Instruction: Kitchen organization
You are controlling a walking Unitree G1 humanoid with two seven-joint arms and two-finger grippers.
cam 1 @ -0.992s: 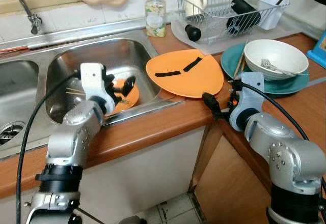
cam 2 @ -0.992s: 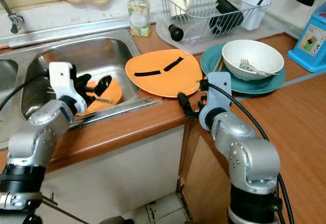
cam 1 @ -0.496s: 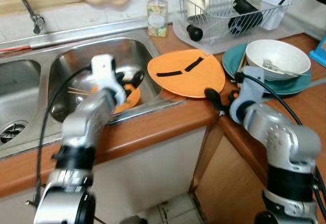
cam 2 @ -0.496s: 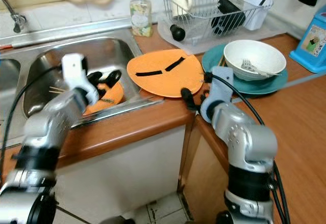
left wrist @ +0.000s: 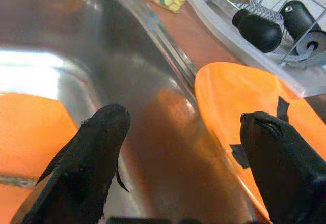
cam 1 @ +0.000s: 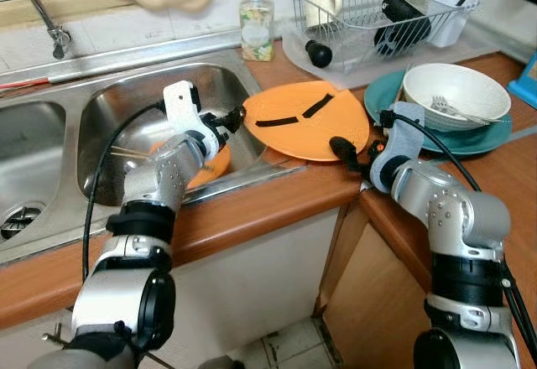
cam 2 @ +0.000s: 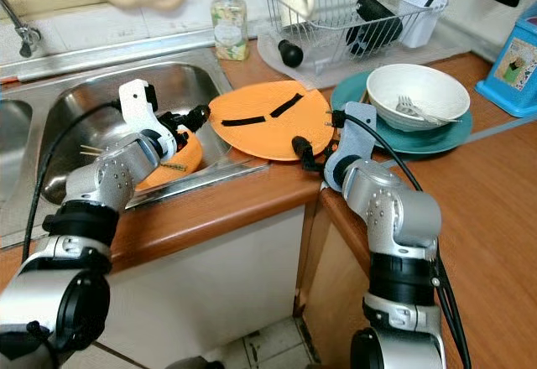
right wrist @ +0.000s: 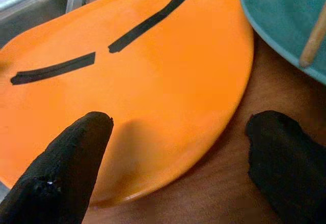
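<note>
Orange plate (cam 1: 306, 122): straddles sink (cam 1: 126, 101) edge. Left gripper (cam 1: 228, 121) open, empty, at left rim; right gripper (cam 1: 352, 153) open, empty, near rim. Advice: close squarely on rims.

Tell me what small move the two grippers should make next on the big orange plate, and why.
Probably close both grippers on the plate's rim. The left gripper sits open at its sink-side edge, one finger over the plate and one over the sink. The right gripper is open at the near edge, straddling the rim. Neither grips yet.
</note>
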